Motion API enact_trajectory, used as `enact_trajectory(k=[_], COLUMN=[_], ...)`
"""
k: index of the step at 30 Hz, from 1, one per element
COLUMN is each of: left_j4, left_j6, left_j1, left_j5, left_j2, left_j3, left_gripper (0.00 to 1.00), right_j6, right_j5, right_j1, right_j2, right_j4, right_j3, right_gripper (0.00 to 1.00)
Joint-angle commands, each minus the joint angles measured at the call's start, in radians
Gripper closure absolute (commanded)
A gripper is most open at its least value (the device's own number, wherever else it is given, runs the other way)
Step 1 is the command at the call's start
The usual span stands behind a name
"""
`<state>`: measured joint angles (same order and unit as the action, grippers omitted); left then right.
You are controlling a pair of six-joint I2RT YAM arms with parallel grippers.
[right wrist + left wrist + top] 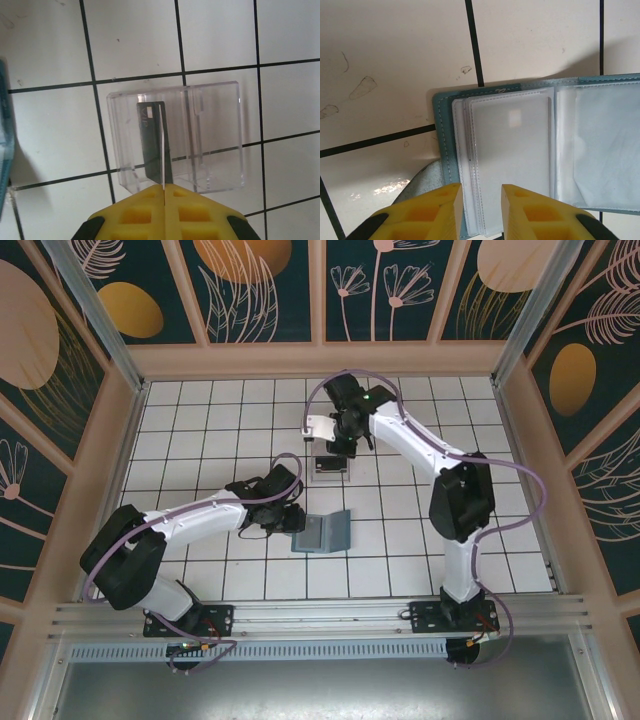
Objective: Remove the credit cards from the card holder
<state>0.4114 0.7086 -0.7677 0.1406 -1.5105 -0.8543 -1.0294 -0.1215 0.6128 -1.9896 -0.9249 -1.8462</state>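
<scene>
Where white square tiles with dark grout cover the bench [200, 430] (floral teal wall panels [260, 280] around): card holder [322, 532], teal, stitched, lying open, frosted plastic sleeves [510, 150]. Left jaws parted over its sleeves, gripping nothing. Beyond the holder, clear rigid box [330, 468]; right jaws clenched on thin credit card [150, 145] at it.

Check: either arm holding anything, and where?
Right jaws are shut on a pale credit card, pinching its upper edge, the rest inside the clear box. Left jaws stand apart over the card holder; no hold evident.
</scene>
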Motion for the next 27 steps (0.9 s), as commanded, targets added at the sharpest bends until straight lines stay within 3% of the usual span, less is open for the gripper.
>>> enact_trajectory(k=[1, 13, 27], left_j4=[-0.001, 0.005, 0.008], left_j6=[0.009, 0.035, 0.055], left_j1=[0.004, 0.005, 0.004], left_j5=[-0.013, -0.035, -0.033], left_j2=[0.022, 0.033, 0.032], left_j3=[0.009, 0.015, 0.01], left_gripper=[0.73, 0.73, 0.73], right_j6=[-0.072, -0.145, -0.158], right_j5=[-0.005, 0.0, -0.074], right_j1=[-0.017, -0.038, -0.059], right_j2=[-0.064, -0.271, -0.325], right_j4=[-0.109, -0.227, -0.242], right_j3=[-0.113, -0.399, -0.356], right_gripper=[1.0, 1.0, 1.0])
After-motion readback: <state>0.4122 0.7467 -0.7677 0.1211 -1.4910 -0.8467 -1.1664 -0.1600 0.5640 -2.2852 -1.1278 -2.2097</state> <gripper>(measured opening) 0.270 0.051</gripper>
